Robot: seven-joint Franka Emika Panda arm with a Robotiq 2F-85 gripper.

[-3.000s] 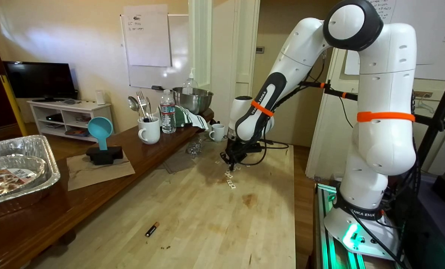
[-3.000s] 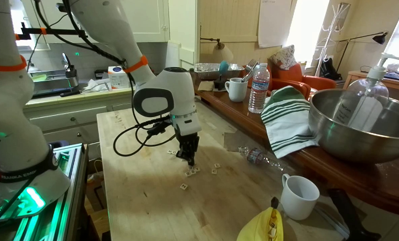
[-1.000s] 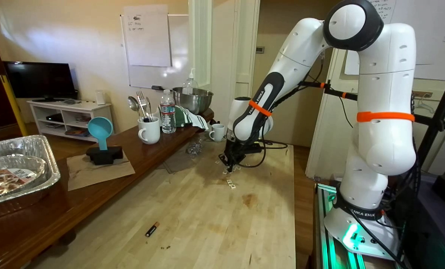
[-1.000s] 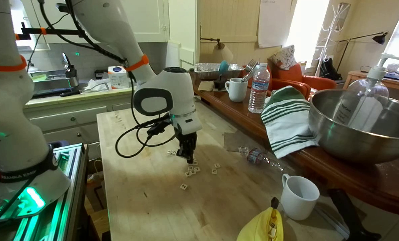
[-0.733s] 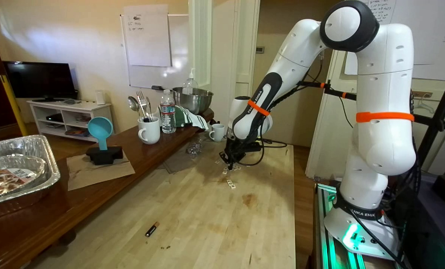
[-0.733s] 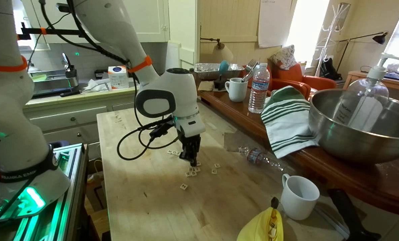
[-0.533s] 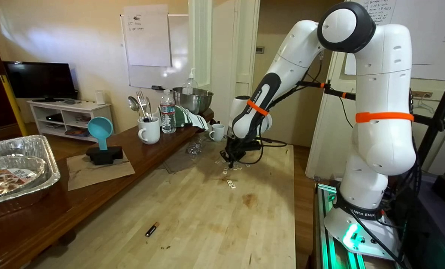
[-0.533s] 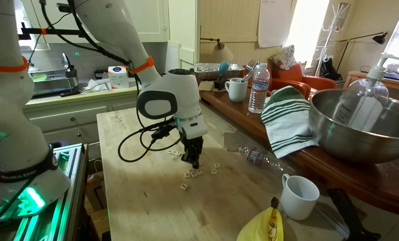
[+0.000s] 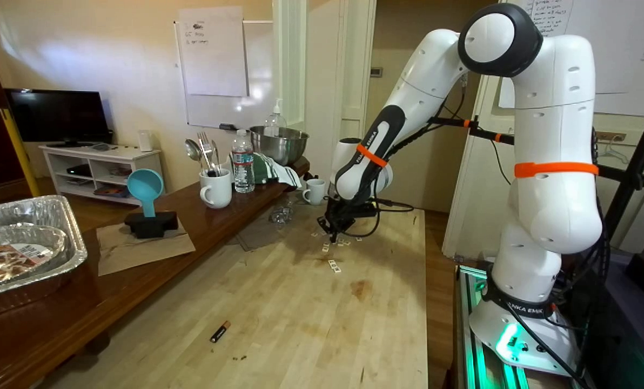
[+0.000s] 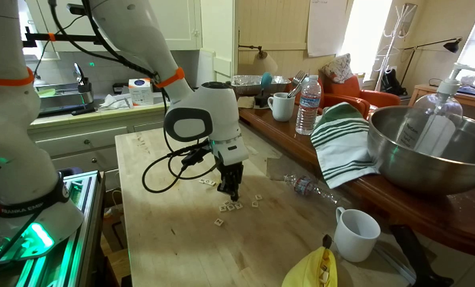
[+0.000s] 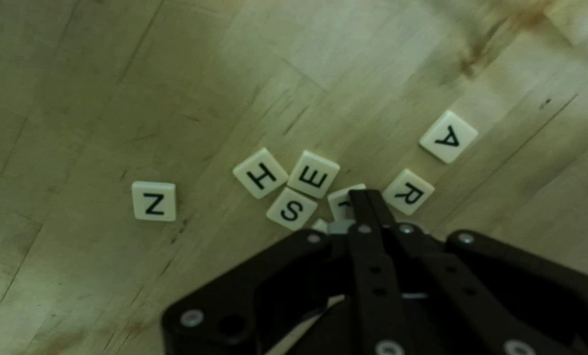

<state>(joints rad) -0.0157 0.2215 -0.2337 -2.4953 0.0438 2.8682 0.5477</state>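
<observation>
“On the worktop (image 10: 189, 247), what's the gripper (image 11: 368, 193) at?”

“The loose tiles (image 10: 230, 207). Its fingers are pressed together, pinching nothing that I can see, tips down over a half-hidden tile (image 11: 339, 203). Whether they touch it I can't tell.”

“How would you go about it?”

“It looks like nudging work, one tile at a time. I'd keep the pressure light and the stroke slow and level; lean too hard and a tile might skid or tip. Mind the H (image 11: 260, 173), E (image 11: 313, 174) and S (image 11: 292, 209), bunched so tightly that a sideways push could shift all three, and the R (image 11: 408, 192) just beside the tips.”

“Does the wrist view give anything special?”

“Letters sharp enough to read, even the A (image 11: 448, 137) and the lone N (image 11: 154, 201) farther out. From outside they're tiny.”

“And what does it miss?”

“The short row of tiles (image 10: 207, 181) off on its own, there in both exterior views. Then the pouch (image 10: 307, 271), with what look like tiles in its mouth, in an exterior view, and the battery (image 9: 220, 332), well apart from the tiles, likewise in an exterior view.”
</observation>
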